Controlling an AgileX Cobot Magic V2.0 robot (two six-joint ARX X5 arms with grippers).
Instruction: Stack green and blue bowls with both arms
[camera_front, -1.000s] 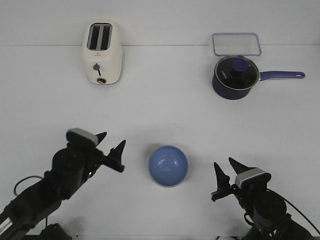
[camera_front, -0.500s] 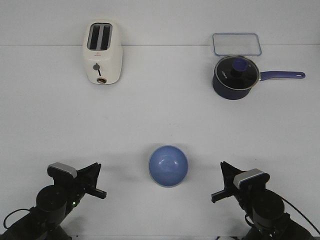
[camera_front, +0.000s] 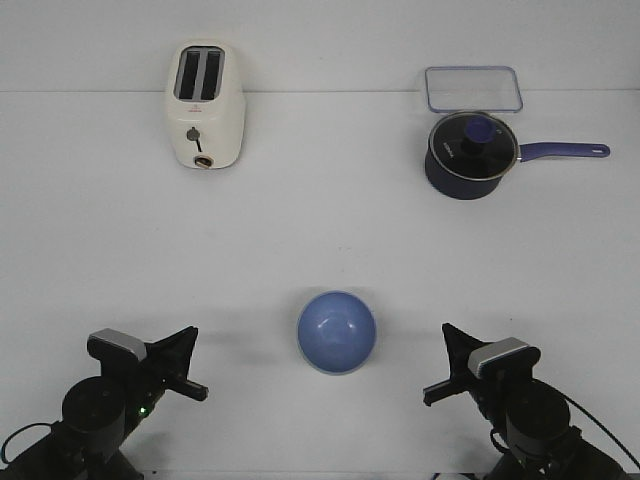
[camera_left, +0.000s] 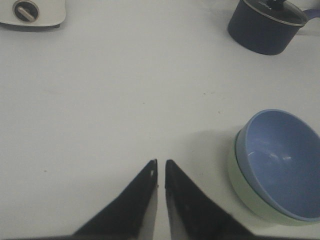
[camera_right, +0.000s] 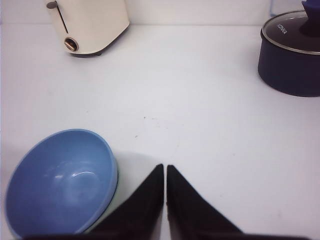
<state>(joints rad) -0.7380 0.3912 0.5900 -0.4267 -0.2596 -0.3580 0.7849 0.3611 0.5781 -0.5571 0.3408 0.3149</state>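
The periwinkle blue bowl (camera_front: 336, 331) sits nested inside the pale green bowl at the table's front centre. The green bowl shows as a rim under the blue one in the left wrist view (camera_left: 250, 197); the blue bowl fills its inside (camera_left: 280, 160). The blue bowl also shows in the right wrist view (camera_right: 60, 180). My left gripper (camera_front: 185, 362) is shut and empty, held well above the table at the front left, apart from the bowls. Its tips show in the left wrist view (camera_left: 161, 165). My right gripper (camera_front: 447, 362) is shut and empty at the front right, beside the bowls (camera_right: 165, 170).
A cream toaster (camera_front: 204, 106) stands at the back left. A dark blue lidded saucepan (camera_front: 472, 153) with a long handle stands at the back right, with a clear container (camera_front: 473, 88) behind it.
My left arm has drawn back and down to the front left and its jaws have shut. My right gripper's jaws have also shut. The bowls have not moved.
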